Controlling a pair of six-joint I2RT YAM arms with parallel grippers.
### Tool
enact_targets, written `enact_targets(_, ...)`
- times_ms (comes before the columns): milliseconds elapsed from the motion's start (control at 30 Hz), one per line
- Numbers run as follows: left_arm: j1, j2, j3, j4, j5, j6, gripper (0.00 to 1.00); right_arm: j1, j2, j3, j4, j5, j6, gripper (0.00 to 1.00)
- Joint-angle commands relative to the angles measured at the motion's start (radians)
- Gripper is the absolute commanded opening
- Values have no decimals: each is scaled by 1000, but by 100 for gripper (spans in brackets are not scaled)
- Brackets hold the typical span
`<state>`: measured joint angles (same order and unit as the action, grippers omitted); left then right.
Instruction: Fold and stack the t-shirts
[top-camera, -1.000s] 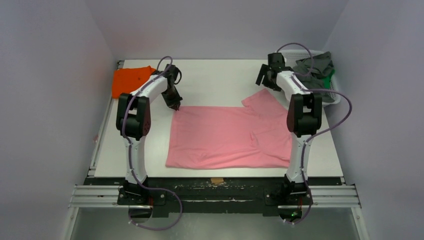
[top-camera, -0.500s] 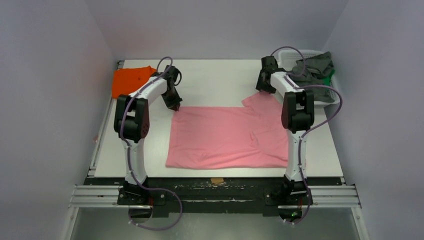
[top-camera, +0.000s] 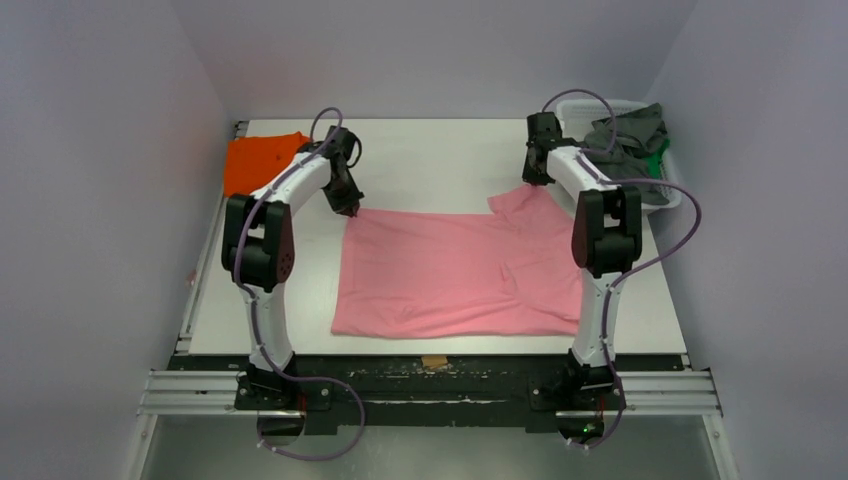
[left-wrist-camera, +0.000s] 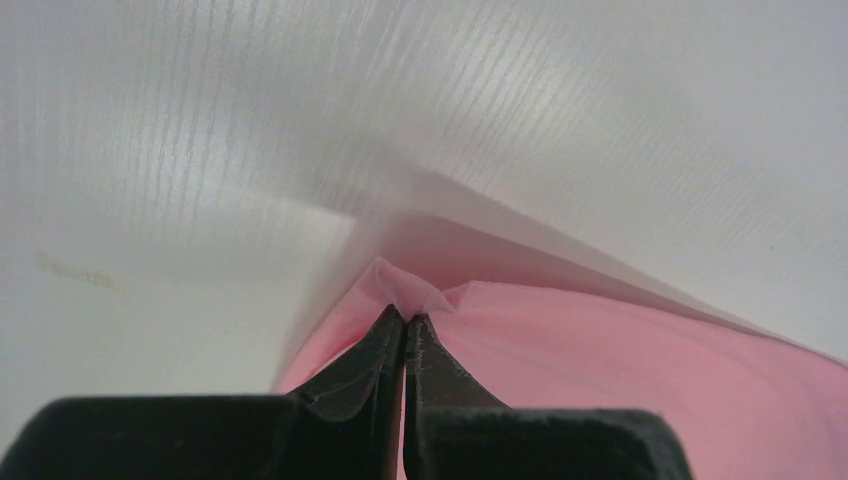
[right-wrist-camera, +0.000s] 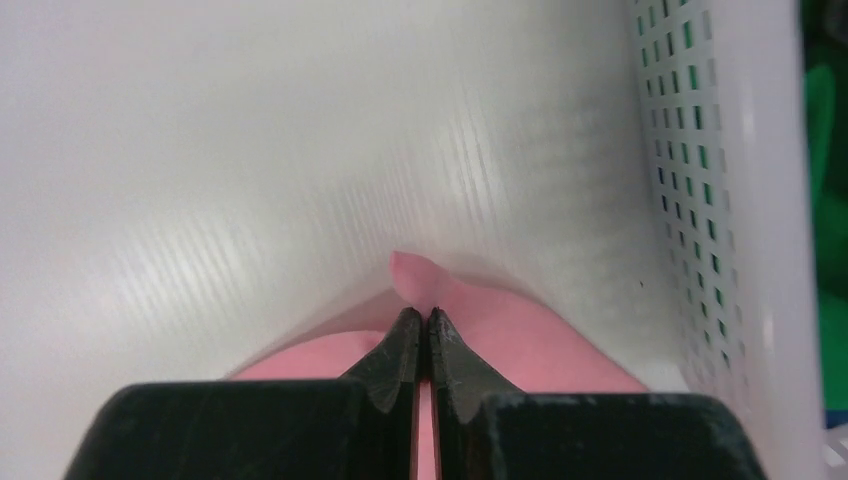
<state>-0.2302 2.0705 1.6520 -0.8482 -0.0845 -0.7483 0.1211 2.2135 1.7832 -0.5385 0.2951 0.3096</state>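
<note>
1. Pinching the far left corner of the light pink cloth t-shirt (top-camera: 460, 275), the left gripper (top-camera: 349, 209) has its 2 black fingers pressed tight together on the fabric.
2. Up close from the left wrist, that left gripper (left-wrist-camera: 404, 328) squeezes a small pink pucker right at its tips. The cloth (left-wrist-camera: 620, 370) lifts off the white desk (left-wrist-camera: 200, 150) in a shallow tent just there.
3. Over to the right gripper (top-camera: 531, 180): clamped as well, jaws closed on the tip of the sleeve that points toward the desk's far right corner.
4. The right wrist view confirms it, with a little nub of pink poking out beyond the right gripper (right-wrist-camera: 421, 322) and pink cloth spreading below the fingers.
5. The rest of the pink t-shirt lies flat across the middle of the white desk (top-camera: 430, 150). It sits between the 2 arms, its near hem running close to the desk's near edge.
6. A bright orange cloth t-shirt (top-camera: 262, 160) lies in a compact patch at the far left corner, well apart from the pink one.
7. A white perforated plastic basket (top-camera: 664, 199) stands at the far right corner. It holds a crumpled grey cloth t-shirt (top-camera: 632, 132) and a green cloth t-shirt (top-camera: 655, 158).
8. From the right wrist, the basket's wall (right-wrist-camera: 740, 200) is near the clamped fingers, green showing through its holes.
</note>
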Motion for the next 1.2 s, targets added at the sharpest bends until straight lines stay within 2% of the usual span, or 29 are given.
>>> enact_targets(0,-17,-115,-48,54,-27,-2,0,31,-220,-120,118,-29,-57,0)
enact_targets(167,-37,-206,-174,100,-48,-16,0,61,-411,-328,175,-67,-54,0)
enact_targets(300,-57,-288,-289,138,-63,-27,0,104,-574,-493,185,-30,-40,0)
enact_targets(733,-131,-577,-618,207,-112,-106,0,124,-1058,-825,-3,24,50,0)
enact_targets(967,-132,-667,-669,183,-143,-109,0,124,-1169,-910,-89,72,106,0)
enact_targets(1167,-131,-684,-602,150,-196,-95,0,118,-1137,-845,-69,137,104,0)
